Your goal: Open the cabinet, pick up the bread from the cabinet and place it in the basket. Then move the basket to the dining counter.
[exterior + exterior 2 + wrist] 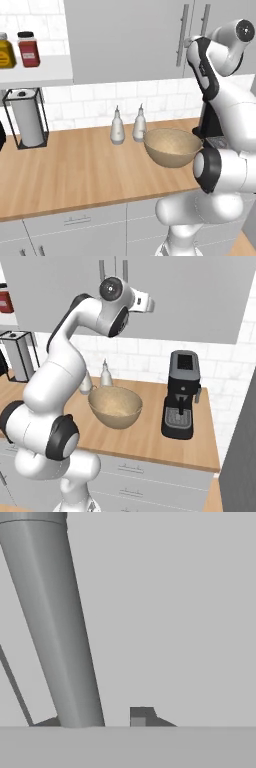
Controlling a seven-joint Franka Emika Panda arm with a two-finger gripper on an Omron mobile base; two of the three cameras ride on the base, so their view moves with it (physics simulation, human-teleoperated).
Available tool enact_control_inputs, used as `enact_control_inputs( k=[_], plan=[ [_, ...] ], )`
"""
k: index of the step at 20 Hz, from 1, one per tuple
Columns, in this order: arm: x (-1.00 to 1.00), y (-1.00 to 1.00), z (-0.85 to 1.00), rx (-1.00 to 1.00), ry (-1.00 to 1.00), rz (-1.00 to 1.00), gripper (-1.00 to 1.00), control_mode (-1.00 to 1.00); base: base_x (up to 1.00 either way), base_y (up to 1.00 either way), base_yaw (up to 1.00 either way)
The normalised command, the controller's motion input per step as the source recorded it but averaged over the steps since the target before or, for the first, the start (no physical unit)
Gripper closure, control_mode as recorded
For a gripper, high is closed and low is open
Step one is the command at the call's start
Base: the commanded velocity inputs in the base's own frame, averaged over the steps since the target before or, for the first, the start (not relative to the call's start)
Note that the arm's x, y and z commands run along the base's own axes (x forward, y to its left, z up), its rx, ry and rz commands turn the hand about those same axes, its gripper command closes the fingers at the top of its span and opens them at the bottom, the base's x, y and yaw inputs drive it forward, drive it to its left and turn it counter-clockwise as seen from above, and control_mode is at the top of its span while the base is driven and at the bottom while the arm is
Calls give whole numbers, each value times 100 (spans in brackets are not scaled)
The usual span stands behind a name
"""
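hand (100,719) around cabinet handle (57,627), doors shut

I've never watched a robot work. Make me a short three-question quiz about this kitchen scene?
1. True or false: the cabinet doors are shut.
2. What stands right of the basket in the right base view: (a) coffee machine, (b) toaster, (c) kettle?
3. What long grey thing runs between the fingers in the hand view?

Key: 1 true. 2 a. 3 the cabinet's bar handle.

Kitchen: wood worktop (75,170), tiled wall (100,100), coffee machine (181,396), grey cabinet (125,40).
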Motion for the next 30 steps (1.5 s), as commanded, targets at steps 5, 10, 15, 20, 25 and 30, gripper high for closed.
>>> enact_control_inputs(
  k=[5, 10, 15, 20, 25, 30],
  plan=[
    [-17, -100, -7, 0, -6, -4, 100, -100, 0, 0, 0],
    [-35, -100, -4, 2, 0, -2, 100, -100, 0, 0, 0],
    [-42, -100, 0, 0, 0, -4, 100, -100, 0, 0, 0],
    [-48, -100, 0, 0, 0, -5, 100, -100, 0, 0, 0],
    [-65, -100, 0, 0, 6, -4, 100, -100, 0, 0, 0],
    [-72, -100, 0, 0, 8, -4, 100, -100, 0, 0, 0]
  ],
)
